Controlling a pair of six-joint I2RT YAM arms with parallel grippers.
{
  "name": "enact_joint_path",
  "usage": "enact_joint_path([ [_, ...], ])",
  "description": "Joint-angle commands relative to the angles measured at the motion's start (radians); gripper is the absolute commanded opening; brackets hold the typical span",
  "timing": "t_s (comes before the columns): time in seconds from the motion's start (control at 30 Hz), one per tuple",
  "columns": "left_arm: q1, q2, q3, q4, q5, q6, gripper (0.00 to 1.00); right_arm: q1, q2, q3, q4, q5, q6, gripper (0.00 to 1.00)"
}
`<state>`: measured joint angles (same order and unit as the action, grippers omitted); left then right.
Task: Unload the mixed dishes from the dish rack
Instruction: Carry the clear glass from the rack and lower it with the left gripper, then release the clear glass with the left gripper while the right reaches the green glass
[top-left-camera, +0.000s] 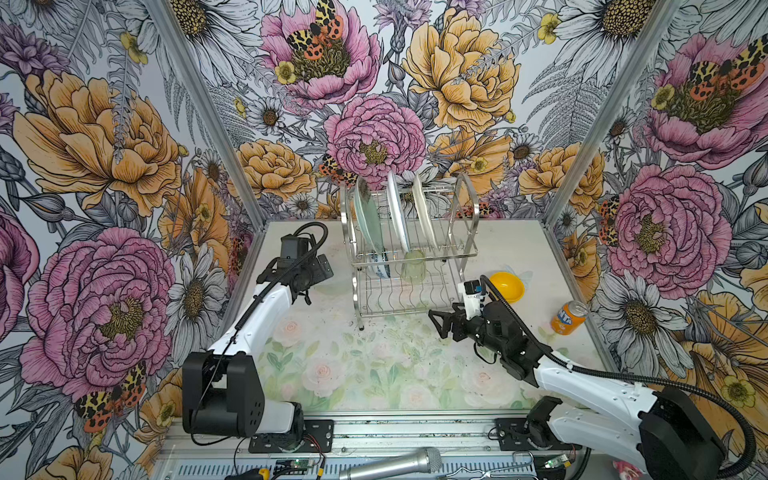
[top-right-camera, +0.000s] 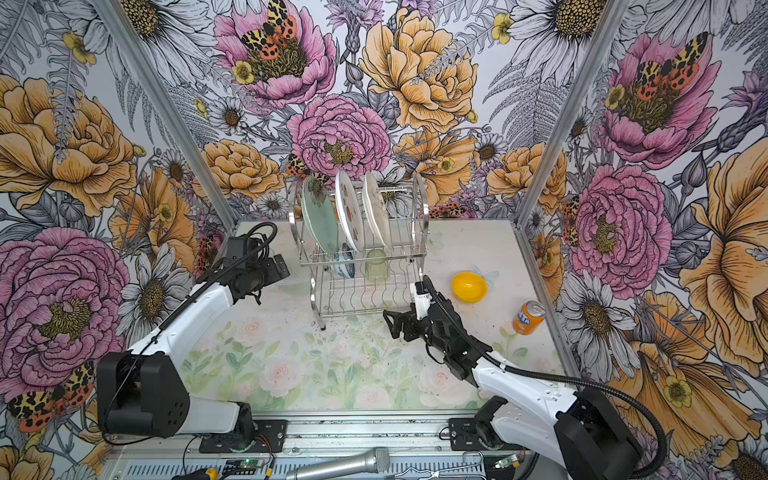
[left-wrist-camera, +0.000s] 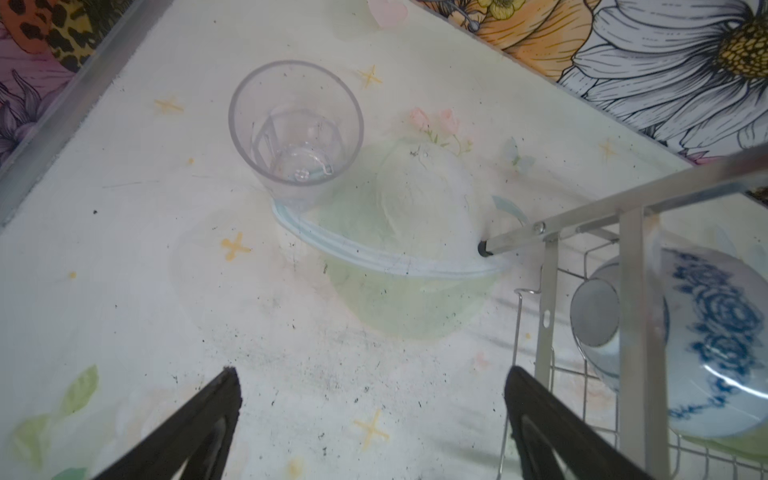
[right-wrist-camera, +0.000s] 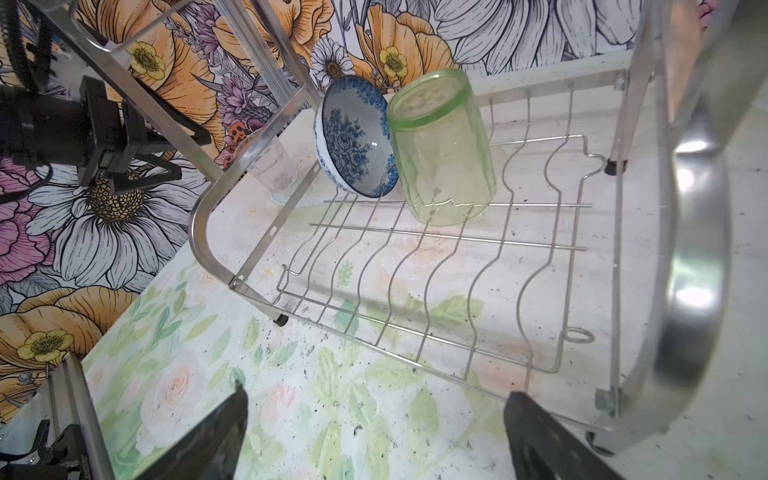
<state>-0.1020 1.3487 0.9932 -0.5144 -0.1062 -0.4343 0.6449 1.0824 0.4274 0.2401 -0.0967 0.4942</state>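
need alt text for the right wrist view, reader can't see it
Seen from the right arm's wrist, the lower wire shelf of the dish rack holds a blue-and-white bowl tipped on its side beside a green tumbler. A clear glass stands on the floral table beyond the rack, and the right gripper hangs open in the foreground.

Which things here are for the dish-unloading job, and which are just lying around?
For the job: dish rack, pale green plate, white plate, cream plate, blue-and-white bowl, green tumbler, clear glass, yellow bowl.
Just lying about: orange soda can, microphone.
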Motion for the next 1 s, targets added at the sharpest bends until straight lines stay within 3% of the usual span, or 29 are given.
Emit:
enact_joint_path([
  [0.0,-0.021,-0.096,-0.137,0.209,0.036,-0.080,0.99,0.009,0.057,0.062,0.075,0.064,0.014,0.97],
  [0.23,-0.065,-0.232,-0.320,0.347,0.072,-0.129,0.99,0.043,0.189,0.134,0.150,0.166,0.005,0.98],
  [0.4,-0.139,-0.336,-0.412,0.342,0.033,-0.095,0.99,0.084,0.263,0.169,0.179,0.268,-0.034,0.99],
  [0.57,-0.157,-0.488,-0.523,0.376,-0.001,-0.099,0.99,0.108,0.348,0.208,0.210,0.375,-0.073,1.00],
  [0.77,-0.154,-0.644,-0.591,0.387,-0.051,-0.077,0.99,0.111,0.473,0.186,0.454,0.421,-0.109,1.00],
  [0.97,-0.139,-0.673,-0.611,0.407,-0.045,-0.058,0.99,0.111,0.612,0.238,0.583,0.443,-0.152,1.00],
])
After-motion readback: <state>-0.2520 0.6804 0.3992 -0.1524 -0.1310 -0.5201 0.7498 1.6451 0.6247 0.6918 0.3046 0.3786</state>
